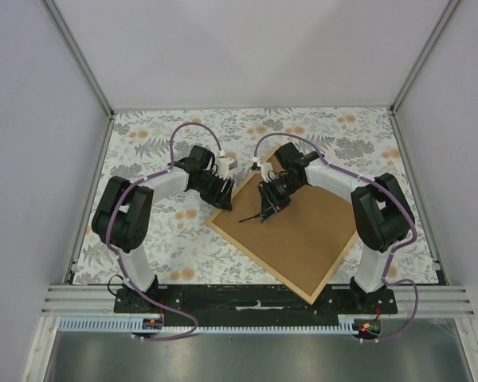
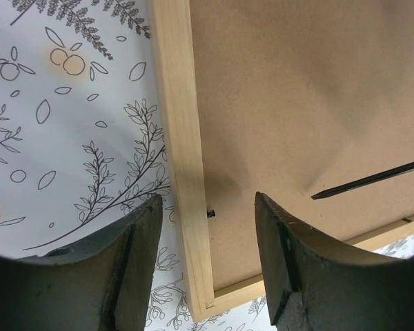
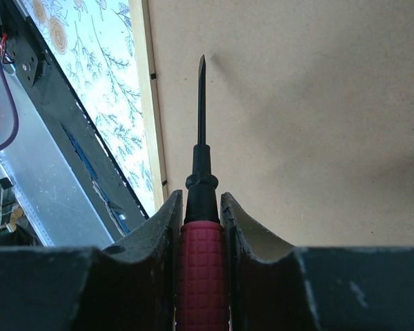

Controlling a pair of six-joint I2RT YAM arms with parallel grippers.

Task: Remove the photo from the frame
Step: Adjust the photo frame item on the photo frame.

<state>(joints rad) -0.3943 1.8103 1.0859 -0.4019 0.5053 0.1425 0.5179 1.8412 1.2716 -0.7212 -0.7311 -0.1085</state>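
Observation:
The frame (image 1: 303, 231) lies back side up on the table, turned like a diamond, its brown board facing me. The photo is hidden under the board. My left gripper (image 1: 221, 193) is open and empty at the frame's far left corner. In the left wrist view it (image 2: 207, 200) straddles the light wooden strip (image 2: 179, 138). My right gripper (image 1: 264, 208) is shut on a red-handled screwdriver (image 3: 201, 262) over the board. The black shaft (image 3: 201, 103) points toward the frame's left strip (image 3: 148, 103). The shaft's tip also shows in the left wrist view (image 2: 372, 181).
A small black retaining tab (image 2: 209, 212) sits at the inner edge of the strip between my left fingers; another tab (image 3: 152, 74) shows near the screwdriver tip. A floral cloth (image 1: 151, 231) covers the table. A black base rail (image 1: 255, 306) runs along the near edge.

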